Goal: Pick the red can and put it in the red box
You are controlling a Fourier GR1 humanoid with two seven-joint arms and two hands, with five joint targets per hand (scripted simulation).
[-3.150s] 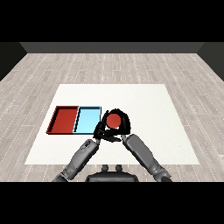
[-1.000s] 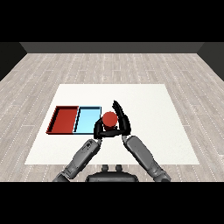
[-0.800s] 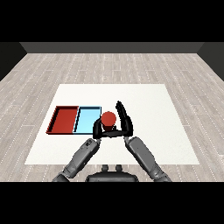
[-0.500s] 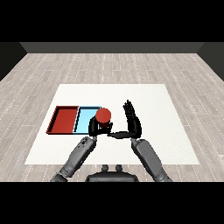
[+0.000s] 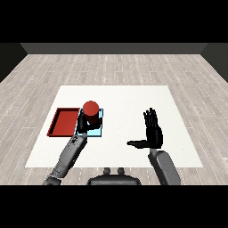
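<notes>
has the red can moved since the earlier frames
Yes. The red can has gone left: it was right of the blue tray, and is now over it, held by the left robot hand, nearer the red tray.

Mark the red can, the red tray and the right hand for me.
red can [image 5: 91, 107], head view, on its top face.
red tray [image 5: 64, 121], head view, on its bare floor.
right hand [image 5: 155, 135], head view, on its palm.

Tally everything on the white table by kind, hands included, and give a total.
Red cylindrical can: 1
Trays: 2, red tray and light blue tray
Black hands: 2, left hand and right hand
Total: 5
</notes>
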